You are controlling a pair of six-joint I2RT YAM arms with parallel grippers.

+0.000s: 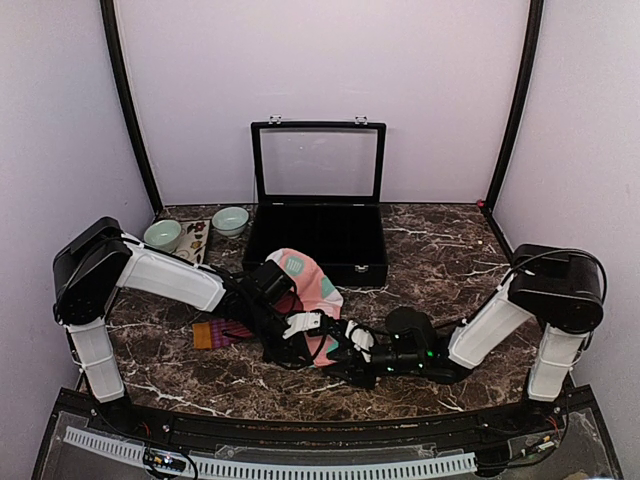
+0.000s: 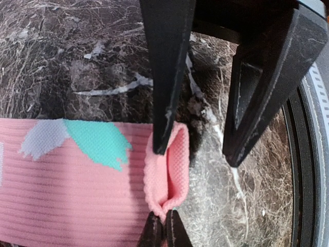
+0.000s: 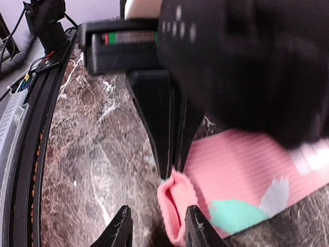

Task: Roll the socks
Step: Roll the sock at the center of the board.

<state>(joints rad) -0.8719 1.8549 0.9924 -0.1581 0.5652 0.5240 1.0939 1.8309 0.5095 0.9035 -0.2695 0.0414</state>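
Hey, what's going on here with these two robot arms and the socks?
Both arms are working on the salmon-pink fabric sock with mint and white patches, which lies on the dark marble table. The left claw is shut, pinching the edge at one end of the sock. The right claw stands open, its fingers on either side of that same edge. The maroon striped sock lies off to the left with no claw on it. Neither sock looks rolled yet.

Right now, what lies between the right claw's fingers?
The cuff edge of the pink sock sits between the fingers of the right claw, pinched by the left claw. The right wrist view shows it.
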